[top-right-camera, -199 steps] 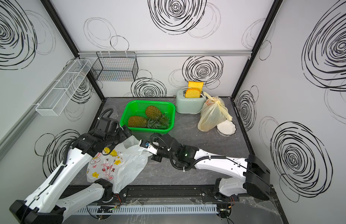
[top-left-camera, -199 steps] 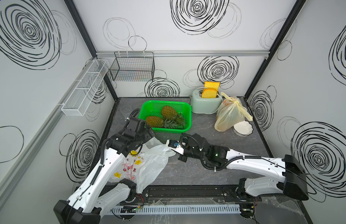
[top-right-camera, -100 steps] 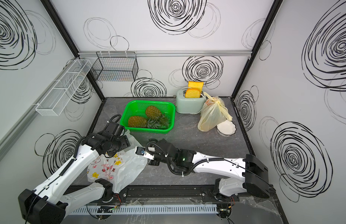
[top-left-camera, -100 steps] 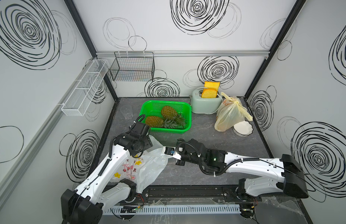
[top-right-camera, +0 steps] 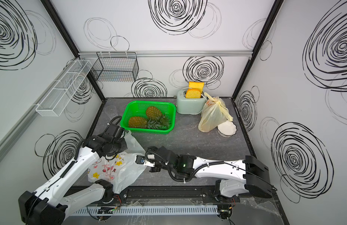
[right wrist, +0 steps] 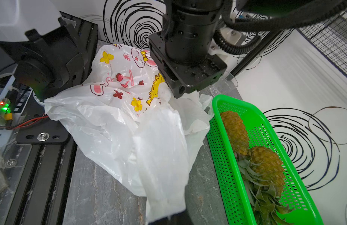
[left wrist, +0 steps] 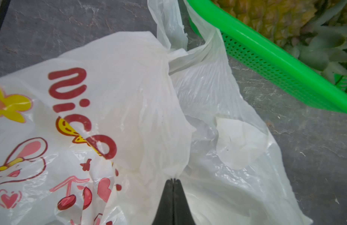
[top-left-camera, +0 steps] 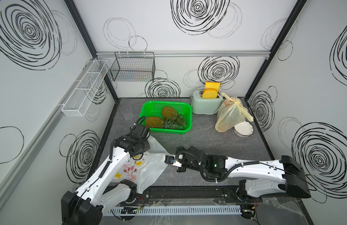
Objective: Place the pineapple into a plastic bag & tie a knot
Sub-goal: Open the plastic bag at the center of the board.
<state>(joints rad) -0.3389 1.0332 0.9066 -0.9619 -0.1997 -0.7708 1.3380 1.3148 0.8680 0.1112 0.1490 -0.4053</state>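
Note:
Two pineapples (top-left-camera: 154, 122) (top-left-camera: 169, 112) lie in the green basket (top-left-camera: 189, 119) at the table's middle back. The white plastic bag (top-left-camera: 149, 171) with cartoon prints lies crumpled at the front left, one handle loop against the basket's near wall (left wrist: 246, 52). My left gripper (left wrist: 173, 180) is shut on a pinched fold of the bag's rim. In the right wrist view, my right gripper (right wrist: 174, 218) is shut on a stretched strip of the same bag (right wrist: 161, 155), holding it off the table. Only the tips of its fingers show under the plastic.
A mint toaster (top-left-camera: 206, 104) with bread, a knotted yellow bag (top-left-camera: 230, 115) and a white dish (top-left-camera: 243, 129) stand at the back right. A clear cup (top-left-camera: 127, 113) sits left of the basket. A black wire basket (top-left-camera: 133, 68) and a white mesh rack (top-left-camera: 85, 89) hang on the walls.
My left gripper has come down onto the bag and closed on its rim. My right arm has shifted left and toward the front, still holding its strip of the bag.

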